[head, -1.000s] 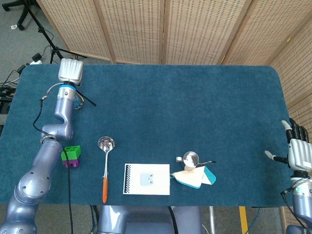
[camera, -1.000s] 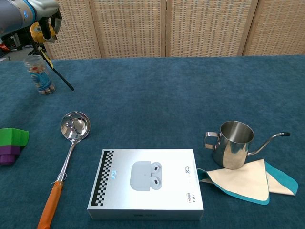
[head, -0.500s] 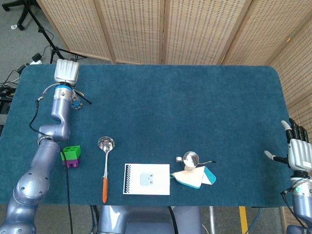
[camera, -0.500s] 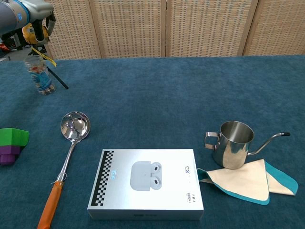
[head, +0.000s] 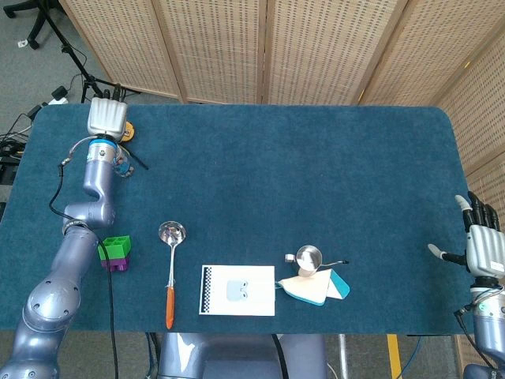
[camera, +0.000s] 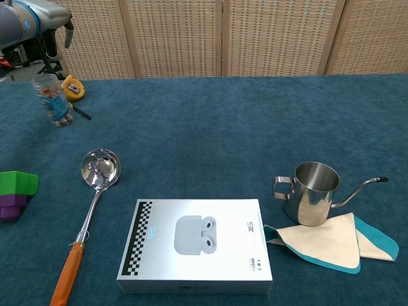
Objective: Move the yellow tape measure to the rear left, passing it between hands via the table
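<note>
The small yellow tape measure [camera: 73,88] lay at the desk's rear-left corner, its goal; the left robot hand [head: 108,117] hovered above, open and empty.

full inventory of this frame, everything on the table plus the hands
yellow tape measure: 1, yellow, rear left of the table, resting on the cloth
small bottle: 1, clear with a blue label, rear left, beside the tape measure
ladle: 1, steel bowl, orange handle, front left
blocks: 1 stack, green on purple, left edge
earbuds box: 1, white with a checkered strip, front centre
steel pitcher: 1, silver, thin spout, front right
cloth: 1, cream with teal edge, against the pitcher
table: 1, dark teal cover
left hand: above the tape measure, holding nothing visible
right hand: off the right edge, fingers apart
</note>
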Tool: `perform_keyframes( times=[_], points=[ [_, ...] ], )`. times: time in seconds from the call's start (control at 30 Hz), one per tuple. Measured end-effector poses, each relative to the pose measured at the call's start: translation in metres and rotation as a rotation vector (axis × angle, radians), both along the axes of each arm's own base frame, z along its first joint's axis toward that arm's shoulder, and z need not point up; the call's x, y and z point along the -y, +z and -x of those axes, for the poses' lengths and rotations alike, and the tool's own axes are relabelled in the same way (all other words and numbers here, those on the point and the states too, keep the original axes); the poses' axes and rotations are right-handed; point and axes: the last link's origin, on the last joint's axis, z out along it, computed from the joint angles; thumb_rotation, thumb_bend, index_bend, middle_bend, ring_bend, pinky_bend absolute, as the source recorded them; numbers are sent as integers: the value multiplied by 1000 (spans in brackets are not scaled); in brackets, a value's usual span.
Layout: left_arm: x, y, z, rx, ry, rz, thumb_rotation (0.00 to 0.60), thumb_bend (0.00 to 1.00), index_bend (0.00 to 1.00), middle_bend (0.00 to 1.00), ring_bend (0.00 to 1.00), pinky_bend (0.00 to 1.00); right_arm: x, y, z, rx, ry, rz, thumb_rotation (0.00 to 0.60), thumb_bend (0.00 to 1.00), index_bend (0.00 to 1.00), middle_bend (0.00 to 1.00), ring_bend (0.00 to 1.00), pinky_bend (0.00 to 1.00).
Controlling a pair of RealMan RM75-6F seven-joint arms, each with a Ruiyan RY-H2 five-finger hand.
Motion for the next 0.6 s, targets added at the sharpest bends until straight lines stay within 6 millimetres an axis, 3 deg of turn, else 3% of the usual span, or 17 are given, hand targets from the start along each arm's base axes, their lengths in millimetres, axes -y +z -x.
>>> perform_keyframes(
  times=[0.3,0.6],
  points=[
    [1,1,4,3,2,-8,600,281,425,3,130,270,0,-2,-1,-3,3,-6,600,105,78,0,0,0],
    [3,1,3,133,-4,-39,600,243,312,0,20,186,0,-1,-2,3,11,-2,600,105,78,0,0,0]
  ],
)
